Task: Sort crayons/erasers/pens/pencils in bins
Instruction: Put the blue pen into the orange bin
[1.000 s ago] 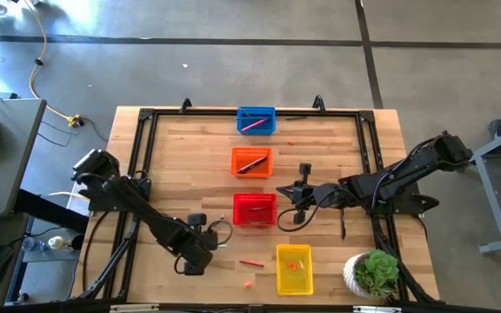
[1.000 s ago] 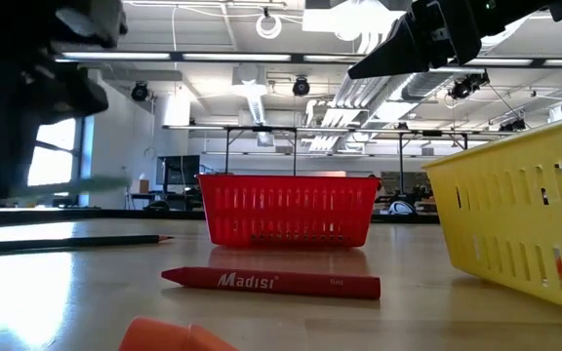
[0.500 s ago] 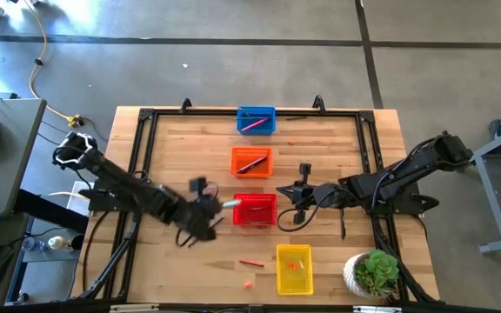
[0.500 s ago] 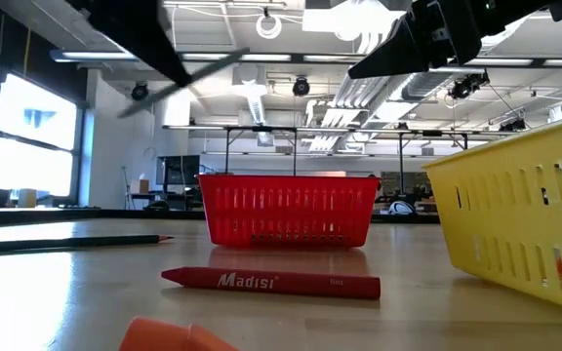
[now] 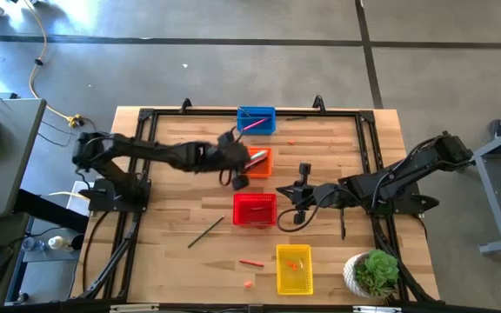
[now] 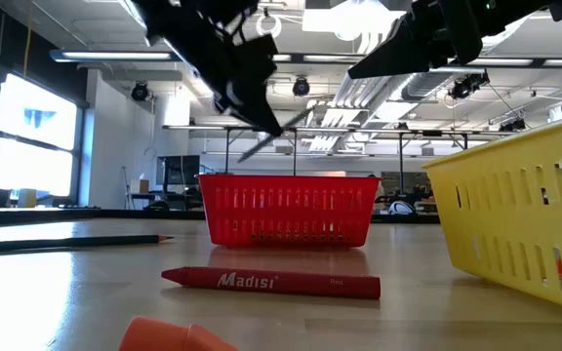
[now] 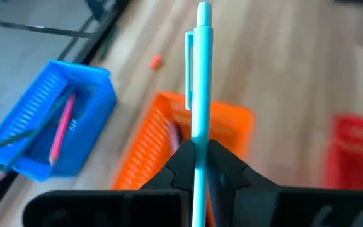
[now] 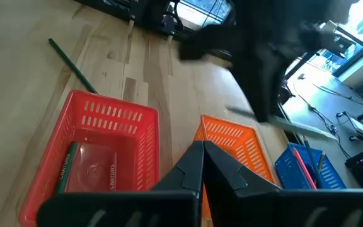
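A red crayon (image 6: 271, 283) on the tabletop (image 5: 181, 191) reads "Madisi". The left gripper (image 5: 237, 167), clamped on a pale blue pen (image 7: 201, 94), has swung from near the red bin (image 5: 255, 209) to the orange bin (image 5: 251, 162). The right gripper (image 5: 292, 205) waits, fingers together.

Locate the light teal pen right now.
The light teal plastic pen is clamped in the left claw, held in the air over the orange mesh basket, between the blue mesh basket and the red one.

Four bins (image 5: 254, 163) run in a line down the bench (image 5: 172, 183) centre. Left gripper (image 5: 243, 164), clamping a pen (image 7: 201, 94), hangs beside the second bin; right gripper (image 5: 297, 202) sits right of the third. Pencil (image 5: 205, 232) lies lower left.
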{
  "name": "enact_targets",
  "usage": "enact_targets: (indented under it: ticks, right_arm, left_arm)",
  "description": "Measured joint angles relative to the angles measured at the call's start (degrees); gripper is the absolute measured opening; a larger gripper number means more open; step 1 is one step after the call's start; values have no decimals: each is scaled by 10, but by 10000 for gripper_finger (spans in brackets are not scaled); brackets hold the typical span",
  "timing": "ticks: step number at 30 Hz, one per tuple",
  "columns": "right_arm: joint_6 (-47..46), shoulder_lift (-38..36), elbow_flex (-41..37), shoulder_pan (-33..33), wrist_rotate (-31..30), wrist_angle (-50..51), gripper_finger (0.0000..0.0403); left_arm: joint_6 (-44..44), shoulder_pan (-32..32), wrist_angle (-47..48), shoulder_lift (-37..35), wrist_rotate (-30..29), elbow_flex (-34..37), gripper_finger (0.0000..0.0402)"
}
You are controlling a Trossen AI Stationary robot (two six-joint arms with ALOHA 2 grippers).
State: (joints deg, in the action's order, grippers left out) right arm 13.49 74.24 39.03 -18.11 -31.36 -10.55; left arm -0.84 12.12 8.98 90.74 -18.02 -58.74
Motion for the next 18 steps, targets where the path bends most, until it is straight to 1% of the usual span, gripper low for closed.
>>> enact_targets:
  ticks: [3, 6, 13, 18]
  right_arm:
    - [0, 0, 0, 0, 0, 0, 0]
    - [0, 0, 0, 0, 0, 0, 0]
    - [0, 0, 0, 0, 0, 0, 0]
    - [0, 0, 0, 0, 0, 0, 0]
  left_arm:
    - [-1, 39, -23, 29, 28, -1, 8]
    - [-4, 60, -39, 54, 48, -1, 8]
    - [-4, 70, -92, 114, 56, -1, 8]
    - [-3, 76, -105, 136, 61, -1, 8]
